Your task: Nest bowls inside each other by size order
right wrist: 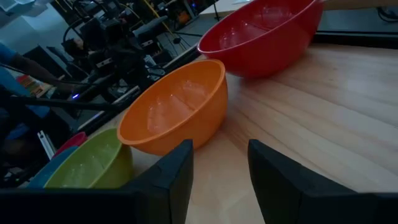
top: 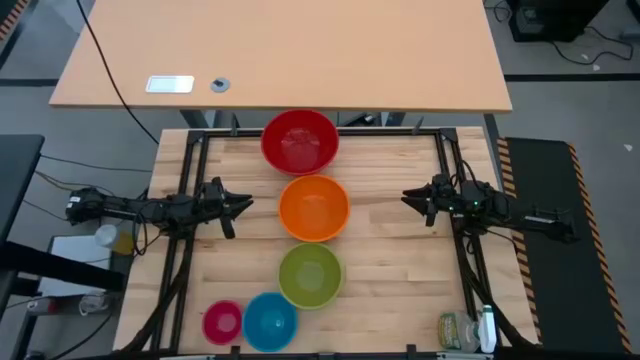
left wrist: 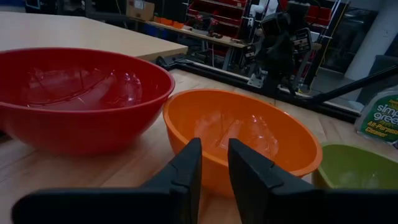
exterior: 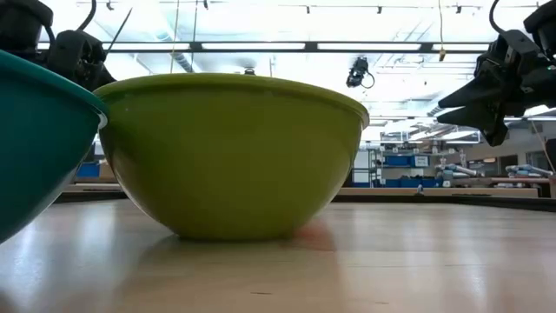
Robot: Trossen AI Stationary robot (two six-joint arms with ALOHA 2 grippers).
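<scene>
- Down the middle of the wooden table [top: 400,250] stand five bowls, none nested: the red bowl [top: 299,141] at the far edge, the orange bowl [top: 314,208] just beside it, the green bowl [top: 310,275] next, then the blue bowl [top: 270,321] and the pink bowl [top: 222,322] at the near edge, left of the line.
- All five sit upright and empty. Whether neighbouring rims touch cannot be told.
- Step in hand, as judged: the start. No bowl is held or lifted and no nesting has been done.
- Next move, as judged: one bowl must be gripped by its thin rim, lifted clear and lowered centred into the next larger one. The orange bowl lies nearest both arms.
- Materials: smooth, glossy, thin-walled round shells with curved sides; the red and orange ones look slightly translucent. A glossy rim may slip in a two-finger pinch.
- The table is pale planked wood with a slight sheen, framed by black rails.
- Left gripper [top: 240,204]: above the table left of the orange bowl, fingers [left wrist: 186,171] slightly parted, grasping nothing.
- Right gripper [top: 410,198]: above the table right of the orange bowl, fingers [right wrist: 177,171] spread, grasping nothing.
</scene>
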